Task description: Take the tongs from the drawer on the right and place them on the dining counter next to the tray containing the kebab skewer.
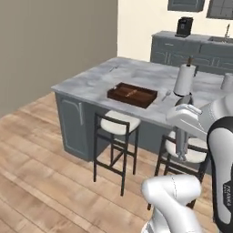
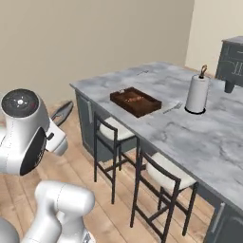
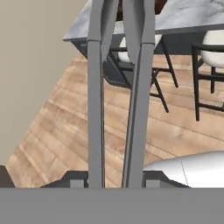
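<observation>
Short of the dark brown wooden tray (image 1: 132,94) on the marble desk (image 1: 93,82), the jaws are clamping the slim, stiff, slippery-looking grey metal tongs (image 3: 117,92) by both arms, gripping narrowly.

marble dining counter (image 1: 95,82), tray (image 1: 132,94), paper-towel roll (image 1: 184,79)

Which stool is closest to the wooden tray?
The white-cushioned black stool nearest the counter's corner, right beneath the dark brown wooden tray; the other stool stands under the paper-towel roll.
</observation>
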Robot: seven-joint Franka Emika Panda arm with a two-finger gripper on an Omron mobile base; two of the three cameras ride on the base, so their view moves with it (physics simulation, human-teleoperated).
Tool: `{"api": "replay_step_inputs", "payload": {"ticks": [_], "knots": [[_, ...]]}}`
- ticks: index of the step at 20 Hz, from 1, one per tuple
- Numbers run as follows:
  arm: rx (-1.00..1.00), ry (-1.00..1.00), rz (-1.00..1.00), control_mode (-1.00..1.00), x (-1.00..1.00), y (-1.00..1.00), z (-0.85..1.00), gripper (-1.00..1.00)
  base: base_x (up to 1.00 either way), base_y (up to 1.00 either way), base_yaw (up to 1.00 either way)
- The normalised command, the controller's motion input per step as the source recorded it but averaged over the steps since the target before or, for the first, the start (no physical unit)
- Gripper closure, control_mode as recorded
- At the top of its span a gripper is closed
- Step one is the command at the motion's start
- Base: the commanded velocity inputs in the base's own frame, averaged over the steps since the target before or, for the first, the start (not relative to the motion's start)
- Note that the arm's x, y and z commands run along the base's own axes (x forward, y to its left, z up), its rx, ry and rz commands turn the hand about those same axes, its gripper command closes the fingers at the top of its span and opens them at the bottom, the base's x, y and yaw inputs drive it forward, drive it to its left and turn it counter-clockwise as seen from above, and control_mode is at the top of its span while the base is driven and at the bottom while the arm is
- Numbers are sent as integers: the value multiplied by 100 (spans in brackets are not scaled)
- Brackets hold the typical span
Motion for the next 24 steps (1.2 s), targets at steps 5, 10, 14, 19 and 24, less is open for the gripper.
{"api": "replay_step_inputs", "payload": {"ticks": [5, 10, 14, 19, 24], "knots": [[0, 0, 0, 100, 0, 0, 0, 100, 13, 100, -55], [0, 0, 0, 100, 0, 0, 0, 100, -49, 100, -52], [0, 0, 0, 100, 0, 0, 0, 100, -6, 100, -61], [0, 0, 0, 100, 0, 0, 0, 100, 16, 100, -61], [0, 0, 0, 100, 0, 0, 0, 100, 27, 100, -40]]}}
